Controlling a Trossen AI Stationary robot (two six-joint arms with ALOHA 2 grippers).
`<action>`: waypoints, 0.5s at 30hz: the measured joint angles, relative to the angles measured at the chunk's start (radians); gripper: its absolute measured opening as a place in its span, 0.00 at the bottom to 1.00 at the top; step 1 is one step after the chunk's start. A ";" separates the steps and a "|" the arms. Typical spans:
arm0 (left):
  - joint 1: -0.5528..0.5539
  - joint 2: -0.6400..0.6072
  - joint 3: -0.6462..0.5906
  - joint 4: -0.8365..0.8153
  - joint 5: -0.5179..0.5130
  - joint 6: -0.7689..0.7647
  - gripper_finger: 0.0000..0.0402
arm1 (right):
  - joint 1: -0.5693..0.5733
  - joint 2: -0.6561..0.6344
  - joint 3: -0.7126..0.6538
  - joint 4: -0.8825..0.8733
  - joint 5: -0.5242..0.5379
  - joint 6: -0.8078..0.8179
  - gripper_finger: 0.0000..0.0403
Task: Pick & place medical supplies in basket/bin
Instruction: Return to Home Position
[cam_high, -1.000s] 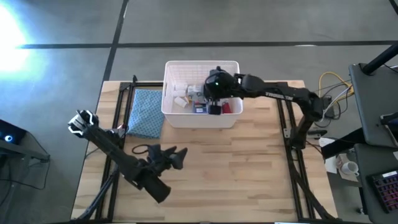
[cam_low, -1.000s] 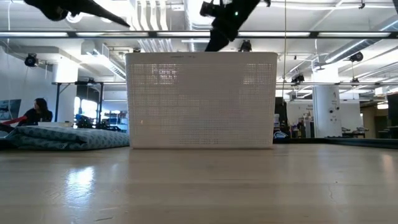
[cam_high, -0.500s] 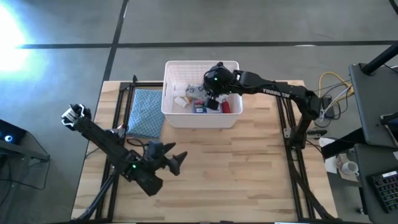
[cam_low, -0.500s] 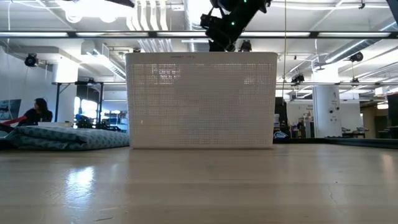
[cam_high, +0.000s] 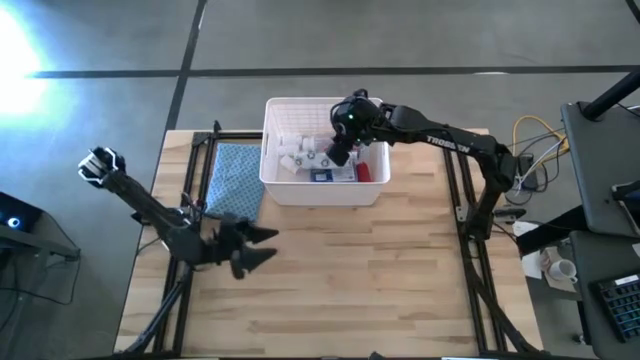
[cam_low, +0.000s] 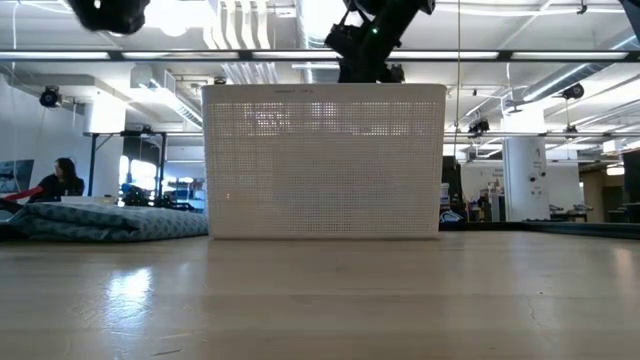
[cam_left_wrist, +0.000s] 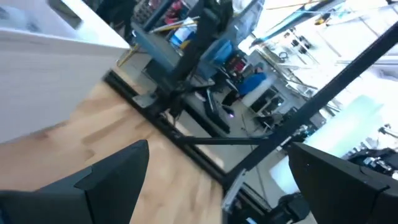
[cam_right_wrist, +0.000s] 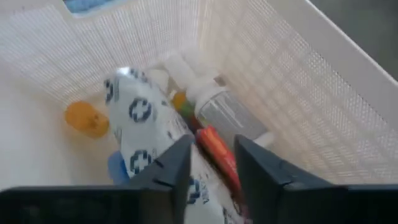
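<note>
Supplies (cam_right_wrist: 155, 124) jumble inside white perforated bin (cam_high: 320, 192); right gripper (cam_right_wrist: 211, 155) above seems ajar, left gripper (cam_high: 262, 246) spread.

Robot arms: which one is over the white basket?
The right gripper, above the white bin; the left gripper is out over bare table.

Left gripper (cam_high: 262, 246) nearer table's (cam_high: 400, 280) left edge; right gripper (cam_high: 338, 152) nearer bin's (cam_high: 325, 100) far wall.

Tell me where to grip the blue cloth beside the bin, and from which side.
Pinch the blue cloth at its near edge, coming down from above with the left gripper, which hovers nearest. It lies flat on the table, with the white bin close alongside, so that edge looks freest.
</note>
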 joint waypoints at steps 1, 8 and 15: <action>0.000 -0.035 -0.044 0.024 0.000 0.022 0.90 | 0.001 -0.002 0.004 -0.001 0.000 0.021 0.30; -0.027 -0.213 -0.203 0.071 0.106 -0.036 0.90 | 0.078 -0.075 0.021 0.243 0.007 -0.149 0.48; -0.019 -0.303 -0.194 0.107 0.305 0.266 0.90 | 0.127 -0.117 0.147 0.238 0.008 0.049 0.50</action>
